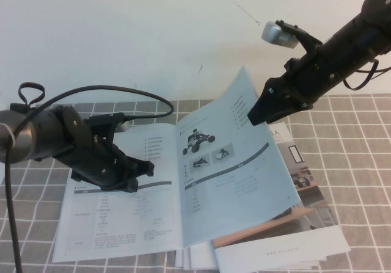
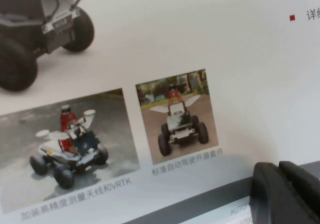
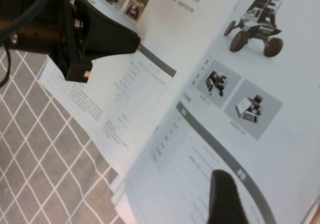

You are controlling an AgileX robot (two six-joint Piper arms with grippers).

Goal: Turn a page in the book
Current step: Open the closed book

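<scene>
Thin white large-format book [image 1: 122,218] lies open on the grey-checked cloth of the desk [image 1: 360,181]. Its thin white page [image 1: 235,163] with the black rover photo stands lifted, tilted up from the spine toward the right. Right hand [image 1: 256,115] is at the page's upper far edge; grip state cannot tell. Left hand [image 1: 143,170] rests clenched on the left-hand leaf, holding nothing. Loose white sheets [image 1: 281,251] lie near right.

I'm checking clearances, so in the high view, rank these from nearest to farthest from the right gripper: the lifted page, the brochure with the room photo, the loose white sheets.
1. The lifted thin white page, at the right gripper's tip.
2. The brochure with a room photo, below it, on the right.
3. The loose white sheets, farthest, at the table's near edge.

The left gripper rests on the book's left page.
</scene>
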